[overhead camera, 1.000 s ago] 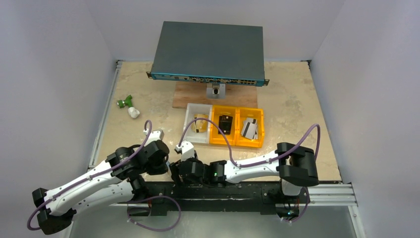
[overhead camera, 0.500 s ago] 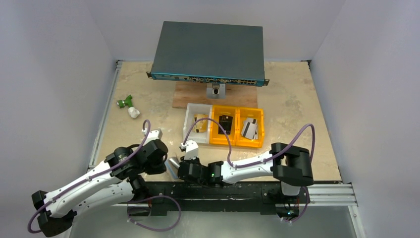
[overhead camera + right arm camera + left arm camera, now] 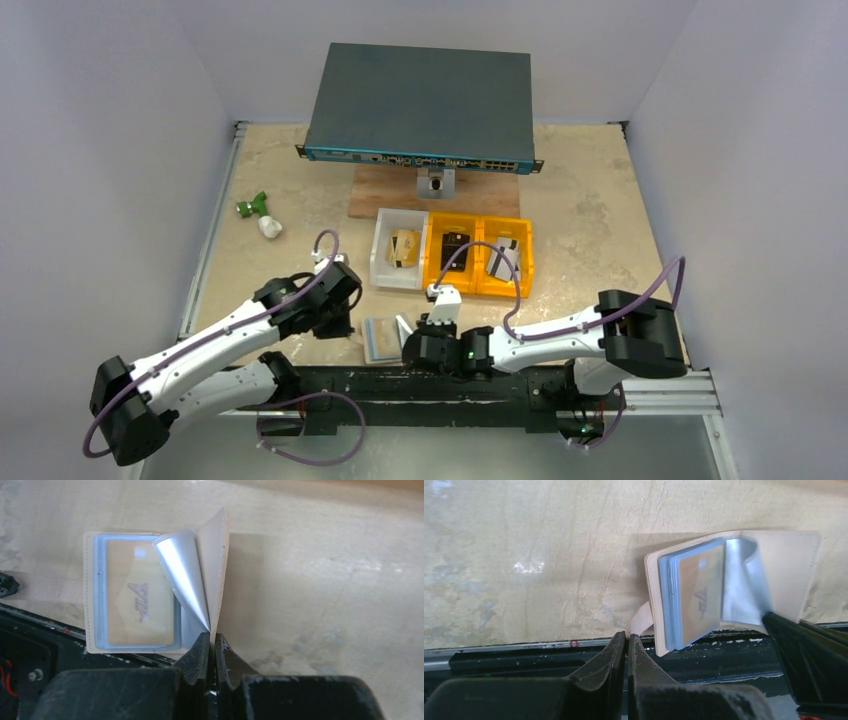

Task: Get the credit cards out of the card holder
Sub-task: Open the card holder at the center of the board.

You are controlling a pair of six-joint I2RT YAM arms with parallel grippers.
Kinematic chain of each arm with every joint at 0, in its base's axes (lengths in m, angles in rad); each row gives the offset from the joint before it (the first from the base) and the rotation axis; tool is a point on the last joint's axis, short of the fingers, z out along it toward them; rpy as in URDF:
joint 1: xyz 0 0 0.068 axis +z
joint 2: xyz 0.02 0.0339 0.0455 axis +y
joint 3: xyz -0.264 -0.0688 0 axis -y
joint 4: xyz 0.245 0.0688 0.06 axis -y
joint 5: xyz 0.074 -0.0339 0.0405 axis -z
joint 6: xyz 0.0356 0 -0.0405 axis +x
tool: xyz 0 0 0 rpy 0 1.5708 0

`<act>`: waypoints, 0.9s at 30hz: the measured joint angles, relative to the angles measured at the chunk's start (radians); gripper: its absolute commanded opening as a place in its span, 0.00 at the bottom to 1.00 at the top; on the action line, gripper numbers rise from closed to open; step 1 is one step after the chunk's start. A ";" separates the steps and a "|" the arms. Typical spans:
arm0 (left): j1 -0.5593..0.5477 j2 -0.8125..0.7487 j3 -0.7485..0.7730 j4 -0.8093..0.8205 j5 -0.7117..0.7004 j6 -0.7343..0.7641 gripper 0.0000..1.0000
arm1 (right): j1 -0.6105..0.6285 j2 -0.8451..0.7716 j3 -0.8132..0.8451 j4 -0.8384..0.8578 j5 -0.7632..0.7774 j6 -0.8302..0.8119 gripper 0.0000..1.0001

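Note:
The card holder (image 3: 381, 338) lies open at the table's front edge, tan outside and pale blue inside. A tan credit card (image 3: 141, 604) with a logo sits in its flat left panel (image 3: 696, 592). My left gripper (image 3: 627, 638) is shut on a small tan tab (image 3: 640, 622) at the holder's left edge. My right gripper (image 3: 212, 640) is shut on the corner of the right tan panel (image 3: 218, 565), which stands raised, with a silvery-blue inner leaf (image 3: 184, 572) curling up beside it. In the top view the left gripper (image 3: 352, 326) and the right gripper (image 3: 405, 335) flank the holder.
Behind the holder stand a white bin (image 3: 383, 262) holding a tan card, an orange bin (image 3: 437, 275) with a black item and another orange bin (image 3: 526, 268) with grey cards. Farther back are a wooden board (image 3: 380, 195) and a network switch (image 3: 420, 100). A green-and-white object (image 3: 258, 213) lies at the left.
The right gripper has shut on the holder's panel and drawn it rightward, opening the holder. Both arms have shifted right, and the holder now lies spread on the table.

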 measured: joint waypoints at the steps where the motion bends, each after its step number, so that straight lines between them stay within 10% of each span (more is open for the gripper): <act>1: 0.001 0.029 -0.009 0.024 0.012 0.006 0.00 | 0.000 -0.012 -0.020 -0.004 0.000 0.022 0.00; 7: 0.002 0.145 -0.072 0.149 0.078 0.022 0.00 | 0.000 -0.089 -0.125 -0.025 -0.007 0.117 0.03; 15: 0.003 0.173 -0.079 0.196 0.095 0.048 0.41 | 0.000 -0.126 -0.160 -0.039 -0.056 0.158 0.32; 27: 0.004 0.077 0.076 0.118 0.093 0.110 0.11 | 0.000 -0.363 -0.087 -0.154 -0.117 0.036 0.40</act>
